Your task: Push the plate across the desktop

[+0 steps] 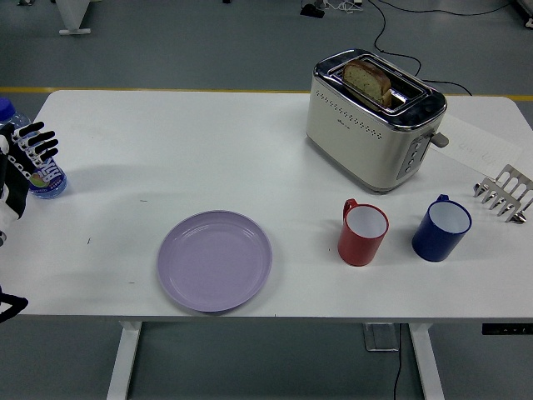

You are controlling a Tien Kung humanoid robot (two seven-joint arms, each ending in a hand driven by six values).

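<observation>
A lavender plate [215,260] lies flat near the table's front edge, left of centre. My left hand [25,160] is at the far left edge of the picture, raised over the table's left end, fingers spread and holding nothing. It is well to the left of the plate and apart from it. The right arm is out of view.
A plastic water bottle [37,171] stands just behind my left hand. A toaster [373,119] with a bread slice stands at the back right. A red mug [363,232], a blue mug [441,227] and a metal toast rack [505,193] stand on the right.
</observation>
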